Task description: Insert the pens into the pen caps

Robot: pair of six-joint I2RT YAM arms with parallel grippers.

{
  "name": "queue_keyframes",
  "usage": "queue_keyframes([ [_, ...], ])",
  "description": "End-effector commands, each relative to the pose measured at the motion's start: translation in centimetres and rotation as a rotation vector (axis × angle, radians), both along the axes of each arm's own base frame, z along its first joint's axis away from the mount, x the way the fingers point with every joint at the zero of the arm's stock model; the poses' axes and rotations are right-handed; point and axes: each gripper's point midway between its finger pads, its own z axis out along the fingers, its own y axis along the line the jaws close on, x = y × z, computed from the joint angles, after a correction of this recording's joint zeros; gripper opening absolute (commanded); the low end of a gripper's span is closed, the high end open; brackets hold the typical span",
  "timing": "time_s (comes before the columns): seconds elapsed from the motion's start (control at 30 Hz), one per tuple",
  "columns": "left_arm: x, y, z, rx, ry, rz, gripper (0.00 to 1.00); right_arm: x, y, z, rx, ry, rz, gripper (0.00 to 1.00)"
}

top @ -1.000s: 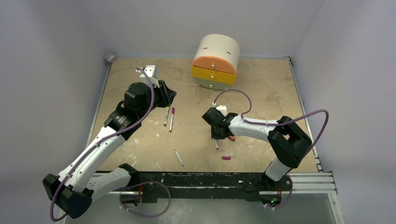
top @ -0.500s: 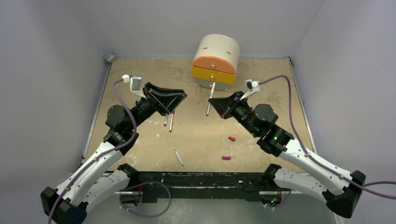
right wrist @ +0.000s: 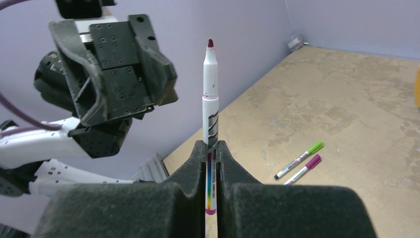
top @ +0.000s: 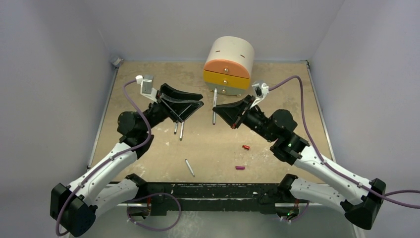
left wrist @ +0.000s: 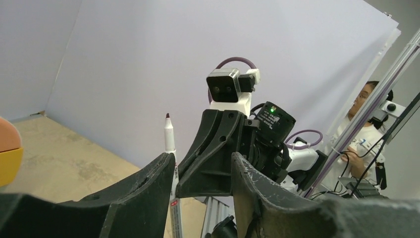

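Observation:
My right gripper (top: 221,110) is raised above the table's middle, shut on an uncapped pen (top: 215,97) that stands upright, dark red tip up (right wrist: 210,94). In its wrist view my right gripper (right wrist: 211,147) pinches the barrel around its middle. My left gripper (top: 195,110) hangs open a short way to the left, facing it with nothing between its fingers (left wrist: 143,198). Through the gap of my left gripper (left wrist: 202,158) I see the held pen (left wrist: 170,144). A red cap (top: 245,147) and a magenta cap (top: 239,167) lie on the table. A bare pen (top: 189,167) lies near the front.
Two capped pens, one green-capped (right wrist: 300,159) and one magenta-capped (right wrist: 303,169), lie side by side below my left gripper. A rounded drawer unit (top: 229,64) with orange and yellow fronts stands at the back. Walls close in the table on three sides.
The right arm has lifted the pen off the table and swung it up towards the left gripper. The left gripper has risen from the two capped pens and opened wider.

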Motion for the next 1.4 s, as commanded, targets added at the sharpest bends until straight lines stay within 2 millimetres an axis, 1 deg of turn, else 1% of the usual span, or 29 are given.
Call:
queue_keyframes([
  [0.0, -1.3, -0.2, 1.8, -0.038, -0.066, -0.051, 0.45, -1.7, 0.2, 4.5, 0.072, -0.143, 0.077, 0.00],
  [0.13, -0.7, -1.0, 0.7, 0.003, -0.040, -0.048, 0.46, -1.9, 0.6, 4.7, 0.064, -0.154, 0.102, 0.00],
  [0.27, -0.9, -1.7, 0.4, 0.018, -0.038, -0.070, 0.46, -2.0, 1.0, 4.5, 0.054, -0.156, 0.121, 0.00],
  [0.33, -1.1, -2.3, 0.2, 0.042, -0.041, -0.084, 0.47, -2.2, 1.1, 4.5, 0.053, -0.158, 0.132, 0.00],
  [0.47, -1.1, -3.7, -1.1, 0.107, -0.031, -0.088, 0.47, -2.3, 1.2, 4.5, 0.052, -0.163, 0.139, 0.00],
  [0.53, -1.1, -4.0, -1.2, 0.117, -0.036, -0.084, 0.46, -2.4, 1.2, 4.4, 0.053, -0.162, 0.143, 0.00],
  [0.63, -1.0, -4.3, -1.3, 0.118, -0.031, -0.077, 0.38, -2.5, 1.1, 4.4, 0.057, -0.162, 0.149, 0.00],
  [0.73, -1.1, -4.2, -1.2, 0.111, -0.029, -0.068, 0.21, -2.7, 1.1, 4.3, 0.054, -0.161, 0.155, 0.00],
  [0.83, -1.0, -4.0, -1.0, 0.099, -0.033, -0.053, 0.00, -2.8, 1.2, 4.1, 0.047, -0.161, 0.160, 0.00],
  [1.0, -1.0, -3.8, -0.8, 0.088, -0.033, -0.039, 0.00, -2.8, 1.5, 3.6, 0.039, -0.154, 0.176, 0.00],
  [1.03, -0.9, -3.7, -0.7, 0.087, -0.034, -0.036, 0.00, -2.8, 1.5, 3.5, 0.037, -0.151, 0.177, 0.02],
  [1.13, -0.9, -3.5, -0.5, 0.073, -0.031, -0.026, 0.00, -2.7, 1.8, 3.0, 0.027, -0.144, 0.186, 0.28],
  [1.17, -0.9, -3.4, -0.3, 0.066, -0.033, -0.021, 0.00, -2.7, 1.9, 2.9, 0.024, -0.141, 0.187, 0.33],
  [1.27, -0.9, -3.2, 0.2, 0.057, -0.045, -0.013, 0.00, -2.6, 2.0, 2.3, 0.007, -0.131, 0.188, 0.41],
  [1.33, -1.0, -3.1, 0.7, 0.057, -0.050, -0.006, 0.00, -2.5, 2.0, 1.6, -0.009, -0.120, 0.183, 0.42],
  [1.37, -1.0, -3.1, 0.9, 0.059, -0.053, -0.005, 0.00, -2.6, 1.9, 1.5, -0.010, -0.118, 0.183, 0.40],
])
